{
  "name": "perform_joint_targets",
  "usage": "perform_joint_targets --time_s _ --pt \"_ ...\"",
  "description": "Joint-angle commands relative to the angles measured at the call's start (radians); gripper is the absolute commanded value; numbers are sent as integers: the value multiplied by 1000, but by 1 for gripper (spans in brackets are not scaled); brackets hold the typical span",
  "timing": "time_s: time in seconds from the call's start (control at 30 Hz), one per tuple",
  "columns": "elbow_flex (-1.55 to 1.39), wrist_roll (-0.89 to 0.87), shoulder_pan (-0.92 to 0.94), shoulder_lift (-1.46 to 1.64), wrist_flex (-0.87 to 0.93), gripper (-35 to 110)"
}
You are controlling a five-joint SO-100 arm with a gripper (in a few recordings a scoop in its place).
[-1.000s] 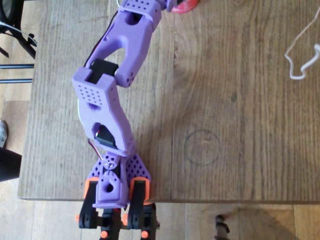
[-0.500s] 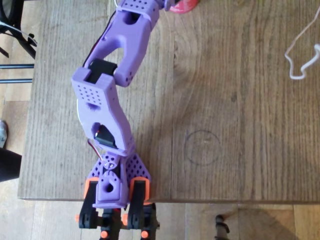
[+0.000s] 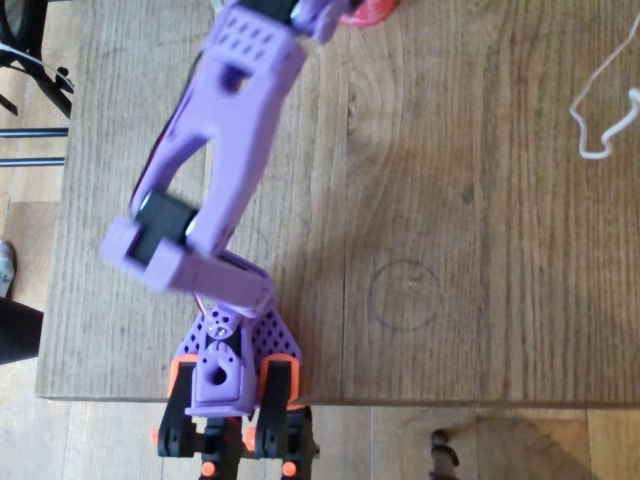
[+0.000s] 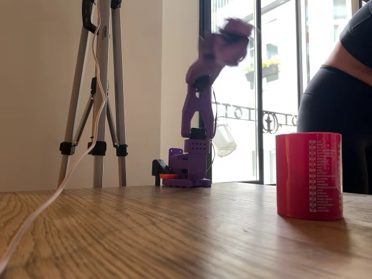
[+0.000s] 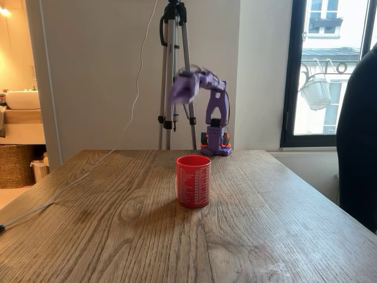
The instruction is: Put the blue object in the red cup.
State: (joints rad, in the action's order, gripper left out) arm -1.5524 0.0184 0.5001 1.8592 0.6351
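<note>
A broad wooden table (image 5: 118,224) with heavy grain carries the whole scene, and the red cup, a round pinkish-red plastic beaker (image 5: 193,181), stands upright on it as the landmark for everything else. Behind the cup in both fixed views rises the purple 3D-printed arm (image 4: 200,104), bolted to an orange-trimmed base (image 3: 225,385) at the table edge farthest from the cup; in the overhead view the cup shows as a red sliver (image 3: 365,10) at the top edge, with the arm's far end reaching up just beside it. A person in dark clothing (image 4: 334,93) stands behind the cup at the right of a fixed view, and a metal tripod (image 5: 174,76) stands to the left of the arm's base, well back from the cup. The gripper (image 5: 184,88) is a motion-blurred purple shape raised high above the table, up and back from the cup; whether its jaws are wide, narrow or closed on anything cannot be told. The small blue block cannot be made out anywhere on the table or at the blurred gripper, so its place is unknown. Judging from this, the cup lies forward and below the gripper, along the arm's reach; any drop depends on the gripper coming directly over the open rim.
</note>
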Motion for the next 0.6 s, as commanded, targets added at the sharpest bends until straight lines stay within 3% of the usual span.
perform_joint_targets --time_s 0.0,0.27,0.37,0.57 --pt "-149 -144 -2 428 242 0" --pt "-284 -41 -307 973 618 0" --pt "-376 -8 -422 1115 629 0" --pt "-775 84 -479 1327 474 0"
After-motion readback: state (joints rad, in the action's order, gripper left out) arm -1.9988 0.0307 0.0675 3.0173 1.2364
